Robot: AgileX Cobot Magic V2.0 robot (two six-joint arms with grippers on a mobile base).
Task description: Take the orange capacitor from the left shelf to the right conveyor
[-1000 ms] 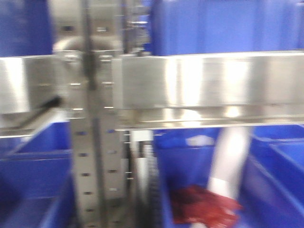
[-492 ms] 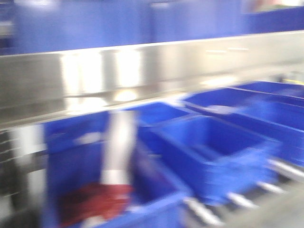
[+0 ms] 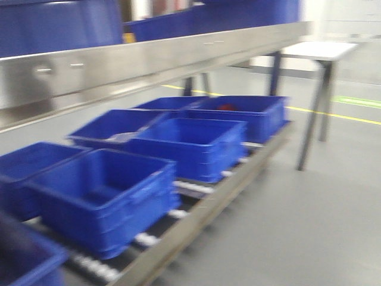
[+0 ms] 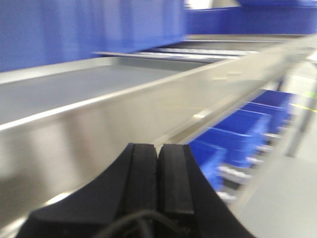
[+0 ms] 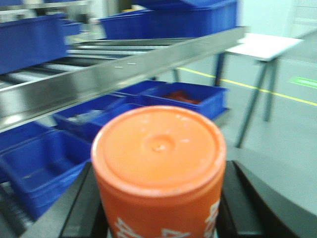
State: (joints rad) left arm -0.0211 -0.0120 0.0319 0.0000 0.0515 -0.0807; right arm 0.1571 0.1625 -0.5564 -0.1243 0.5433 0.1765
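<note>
Right wrist view: a small can-shaped orange capacitor (image 5: 158, 153) fills the foreground. Its flat end cap faces the camera and has a shallow dimple at centre. White printing shows low on its side, cut off by the frame edge. The right end effector (image 5: 159, 218) is closed onto it, with black fingers (image 5: 81, 210) pressed against the cylinder on both sides. The capacitor is held in the air, apart from the rack behind it.

Background: a stainless steel shelf (image 5: 124, 67) has a shiny flat front rail running diagonally and rollers on the upper level. Blue plastic bins (image 5: 34, 163) stand on the lower level. One far bin (image 5: 193, 99) holds something red, too blurred to identify.

Left wrist view: the left end effector (image 4: 158, 173) is fully closed. Its two black pads (image 4: 141, 173) meet face to face with nothing between them, close in front of the steel rail.

Front view, motion-blurred: the bins stand in two rows on a roller track under the rail. A white desk with black legs (image 3: 321, 50) stands beyond the shelf's far end on the grey floor (image 3: 309, 226), which carries a yellow line (image 3: 339, 114).
</note>
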